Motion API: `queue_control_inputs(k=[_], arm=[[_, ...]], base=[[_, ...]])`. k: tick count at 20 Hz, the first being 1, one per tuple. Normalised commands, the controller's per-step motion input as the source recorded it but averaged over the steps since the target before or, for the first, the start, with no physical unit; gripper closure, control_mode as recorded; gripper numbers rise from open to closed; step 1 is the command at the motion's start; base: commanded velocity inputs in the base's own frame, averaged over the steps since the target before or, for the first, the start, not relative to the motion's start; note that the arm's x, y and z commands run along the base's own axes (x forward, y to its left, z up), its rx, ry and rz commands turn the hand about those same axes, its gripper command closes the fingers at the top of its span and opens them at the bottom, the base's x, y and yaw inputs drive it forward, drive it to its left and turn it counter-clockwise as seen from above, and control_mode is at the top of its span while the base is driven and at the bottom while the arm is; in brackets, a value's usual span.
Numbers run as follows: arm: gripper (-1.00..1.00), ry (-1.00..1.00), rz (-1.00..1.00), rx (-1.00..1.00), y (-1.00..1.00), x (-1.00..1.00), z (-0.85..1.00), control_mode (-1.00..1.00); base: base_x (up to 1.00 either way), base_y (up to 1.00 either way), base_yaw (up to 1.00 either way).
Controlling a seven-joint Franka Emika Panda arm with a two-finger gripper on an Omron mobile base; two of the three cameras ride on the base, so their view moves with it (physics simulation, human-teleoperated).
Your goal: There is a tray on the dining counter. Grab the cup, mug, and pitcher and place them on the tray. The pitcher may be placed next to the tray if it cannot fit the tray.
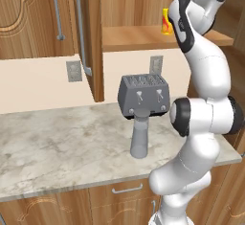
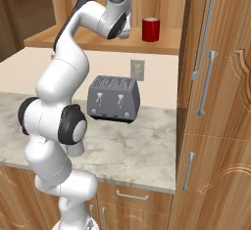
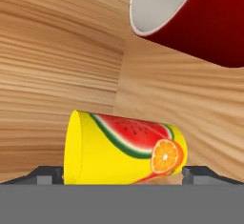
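The yellow cup (image 3: 125, 149), printed with watermelon and orange, stands on a high wooden shelf (image 1: 139, 36). It also shows as the cup (image 1: 165, 21) beside my raised hand. My gripper (image 3: 123, 176) is open, with one fingertip (image 3: 47, 173) in line with the cup's top and the other with its base, both apart from it. The red mug (image 3: 195, 18) stands just beyond the cup on the same shelf and shows as the mug (image 2: 151, 29) right of my hand. The grey pitcher (image 1: 139, 134) stands upright on the marble worktop (image 1: 57, 142) below. The tray and the dining counter are out of view.
A boxy grey toaster (image 1: 144, 96) sits behind the pitcher against the wall. Tall wooden cabinet doors (image 2: 215, 77) with long handles flank the shelf niche. The shelf's wooden back wall (image 3: 57, 51) is close behind the cup.
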Motion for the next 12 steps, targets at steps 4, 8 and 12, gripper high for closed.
queue_control_inputs(k=[4, 8, 12], arm=[[-1.00, 0.02, 0.00, 0.00, 0.00, 0.12, 0.00, -1.00], [-1.00, 0.02, 0.00, 0.00, 0.00, 0.18, 0.00, -1.00], [-1.00, 0.02, 0.00, 0.00, 0.00, 0.16, 0.00, -1.00]], base=[[0.00, 0.00, 0.00], [0.00, 0.00, 0.00], [0.00, 0.00, 0.00]])
